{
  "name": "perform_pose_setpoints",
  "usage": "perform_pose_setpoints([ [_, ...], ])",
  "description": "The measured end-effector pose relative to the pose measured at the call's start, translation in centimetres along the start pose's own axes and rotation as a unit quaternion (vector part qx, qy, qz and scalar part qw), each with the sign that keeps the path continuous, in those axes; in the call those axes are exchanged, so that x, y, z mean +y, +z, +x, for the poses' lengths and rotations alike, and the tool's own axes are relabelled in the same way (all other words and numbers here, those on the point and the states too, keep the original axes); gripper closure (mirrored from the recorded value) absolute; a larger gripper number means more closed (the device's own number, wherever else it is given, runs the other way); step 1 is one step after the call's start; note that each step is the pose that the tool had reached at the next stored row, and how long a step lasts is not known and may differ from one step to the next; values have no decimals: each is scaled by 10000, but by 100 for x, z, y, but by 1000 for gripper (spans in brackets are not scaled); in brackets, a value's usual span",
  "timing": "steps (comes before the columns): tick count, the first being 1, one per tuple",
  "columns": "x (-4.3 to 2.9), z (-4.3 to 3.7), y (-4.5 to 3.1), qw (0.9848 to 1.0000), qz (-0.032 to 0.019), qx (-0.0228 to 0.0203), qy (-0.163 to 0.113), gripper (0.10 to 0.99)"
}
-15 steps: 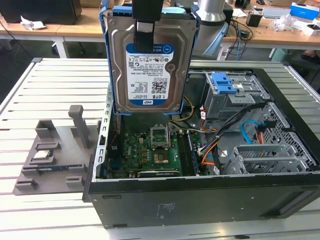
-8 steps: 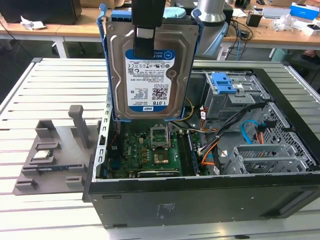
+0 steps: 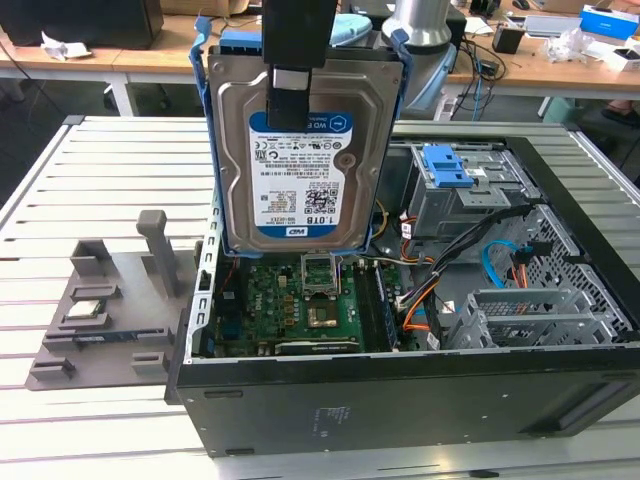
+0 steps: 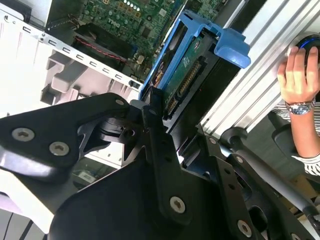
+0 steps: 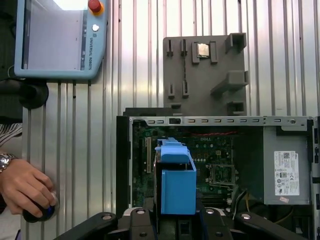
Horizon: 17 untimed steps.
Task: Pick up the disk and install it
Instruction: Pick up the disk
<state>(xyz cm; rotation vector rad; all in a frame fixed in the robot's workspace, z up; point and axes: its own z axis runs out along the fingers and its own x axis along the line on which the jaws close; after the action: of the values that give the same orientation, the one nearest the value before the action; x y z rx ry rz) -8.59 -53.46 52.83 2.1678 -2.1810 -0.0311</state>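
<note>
You had the black gripper clamped on the flat silver blue-railed metal disk, exterior view's upper centre | stiff, probably heavy, shock-fragile | flat faces suited gripping.

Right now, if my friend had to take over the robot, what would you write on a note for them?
Gripper: shut on the disk, clamping it near its upper edge.
Disk: in the air, upright, with its label facing the exterior view. It is above the motherboard of the open computer case.
Done: the disk is picked up.
Left: the install. The disk is not in the drive cage, which sits toward the exterior view's right.
Also: a person's hand rests on a small round object at the table's edge.
</note>
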Motion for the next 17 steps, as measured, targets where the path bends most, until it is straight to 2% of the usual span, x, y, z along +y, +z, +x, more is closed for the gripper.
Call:
perform_pose_setpoints([
  [4,0,98,5,10000,0,0,0,725],
  [8,-27,103,4,10000,0,-1,0,725],
  [10,-58,102,2,10000,0,0,0,725],
  [14,-184,102,-6,10000,0,0,0,725],
  [17,-245,102,-9,10000,0,-1,1,725],
])
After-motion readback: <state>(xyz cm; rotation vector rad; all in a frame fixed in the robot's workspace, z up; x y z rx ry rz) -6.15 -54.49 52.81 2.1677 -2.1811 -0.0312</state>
